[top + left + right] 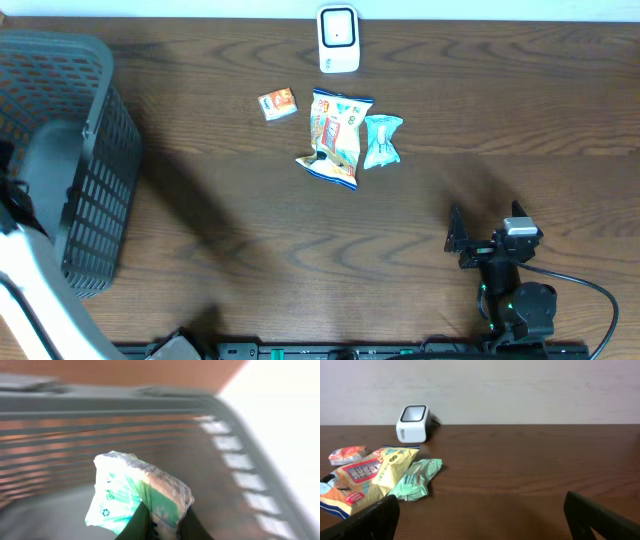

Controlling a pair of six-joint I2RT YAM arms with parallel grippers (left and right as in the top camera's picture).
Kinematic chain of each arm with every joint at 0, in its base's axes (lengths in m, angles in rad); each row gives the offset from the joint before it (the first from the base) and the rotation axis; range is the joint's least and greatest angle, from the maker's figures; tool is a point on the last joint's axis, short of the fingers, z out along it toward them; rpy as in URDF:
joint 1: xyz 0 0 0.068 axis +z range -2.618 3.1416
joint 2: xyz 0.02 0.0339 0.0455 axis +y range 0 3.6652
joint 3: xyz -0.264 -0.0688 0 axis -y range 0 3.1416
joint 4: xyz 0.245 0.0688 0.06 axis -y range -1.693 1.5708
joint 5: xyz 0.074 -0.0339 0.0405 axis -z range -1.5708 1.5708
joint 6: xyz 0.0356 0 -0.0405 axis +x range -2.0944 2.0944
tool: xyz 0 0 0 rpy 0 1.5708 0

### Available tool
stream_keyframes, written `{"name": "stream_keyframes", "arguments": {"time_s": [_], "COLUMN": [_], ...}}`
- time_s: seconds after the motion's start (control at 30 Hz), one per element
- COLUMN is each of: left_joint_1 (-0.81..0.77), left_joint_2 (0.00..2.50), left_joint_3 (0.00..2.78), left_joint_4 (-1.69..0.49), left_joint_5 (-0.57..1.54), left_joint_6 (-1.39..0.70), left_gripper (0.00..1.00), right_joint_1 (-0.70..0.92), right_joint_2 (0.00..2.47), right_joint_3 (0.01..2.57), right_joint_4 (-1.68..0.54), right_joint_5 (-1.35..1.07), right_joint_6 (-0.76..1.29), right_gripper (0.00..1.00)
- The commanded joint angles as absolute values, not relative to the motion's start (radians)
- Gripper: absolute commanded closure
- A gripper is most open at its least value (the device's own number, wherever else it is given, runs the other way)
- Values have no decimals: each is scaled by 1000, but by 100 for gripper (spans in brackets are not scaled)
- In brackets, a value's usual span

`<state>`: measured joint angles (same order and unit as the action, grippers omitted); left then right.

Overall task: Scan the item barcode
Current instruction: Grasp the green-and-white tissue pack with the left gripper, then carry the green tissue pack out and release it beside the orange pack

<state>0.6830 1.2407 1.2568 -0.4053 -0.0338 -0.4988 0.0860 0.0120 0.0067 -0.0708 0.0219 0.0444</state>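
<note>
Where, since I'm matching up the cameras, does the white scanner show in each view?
Overhead: scanner, top centre.
Left wrist: not in it; only a held green packet and the basket.
Right wrist: scanner, upper left.
Shared landmark: yellow snack bag, in front of the scanner in overhead and right wrist.

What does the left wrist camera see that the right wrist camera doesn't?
Only the left wrist view shows the grey plastic slatted basket and, in front of its slats, a crinkly green-and-white packet pinched in the dark left fingers. Only the right wrist view shows the white box-shaped scanner, a yellow snack bag, a mint-green wrapper, a small orange packet and the right fingers, spread open. Both show the brown wooden table, though the left wrist view shows it mostly through the slats.
</note>
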Motion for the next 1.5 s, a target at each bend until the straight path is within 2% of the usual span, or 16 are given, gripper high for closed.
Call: {"name": "stream_keyframes", "arguments": {"time_s": [0.0, 0.2, 0.43, 0.7, 0.9, 0.93, 1.0, 1.1, 1.17, 1.23, 1.37, 1.47], "left_joint_1": [590, 292, -17, -212, -289, -297, -308, -314, -314, -314, -312, -308], "left_joint_2": [1175, 1148, 1314, 1631, 1802, 1824, 1858, 1891, 1897, 1896, 1888, 1860], "left_joint_3": [1261, 1261, 1261, 1261, 1261, 1261, 1261, 1261, 1261, 1261, 1261, 1261], "left_joint_4": [-364, -277, -273, -205, -122, -110, -94, -81, -81, -81, -76, -76], "left_joint_5": [197, 192, 28, -28, -28, -28, -28, -28, -28, -28, -28, -29], "left_joint_6": [-619, -522, -397, -398, -406, -406, -410, -416, -416, -416, -415, -392], "left_gripper": [93, 93, 93, 93, 92, 89, 72, 68, 58, 42, 33, 33], "right_joint_1": [77, 77, 77, 77, 77, 77, 77, 77, 77, 77, 77, 77], "right_joint_2": [6, 6, 6, 6, 6, 6, 6, 6, 6, 6, 6, 6], "right_joint_3": [6, 6, 6, 6, 6, 6, 6, 6, 6, 6, 6, 6], "right_joint_4": [-75, -75, -75, -75, -75, -75, -75, -75, -75, -75, -75, -75], "right_joint_5": [23, 23, 23, 23, 23, 23, 23, 23, 24, 23, 23, 23], "right_joint_6": [55, 55, 55, 55, 55, 55, 55, 55, 55, 55, 55, 55], "right_gripper": [1, 1, 1, 1, 1, 1, 1, 1, 1, 1, 1, 1]}}
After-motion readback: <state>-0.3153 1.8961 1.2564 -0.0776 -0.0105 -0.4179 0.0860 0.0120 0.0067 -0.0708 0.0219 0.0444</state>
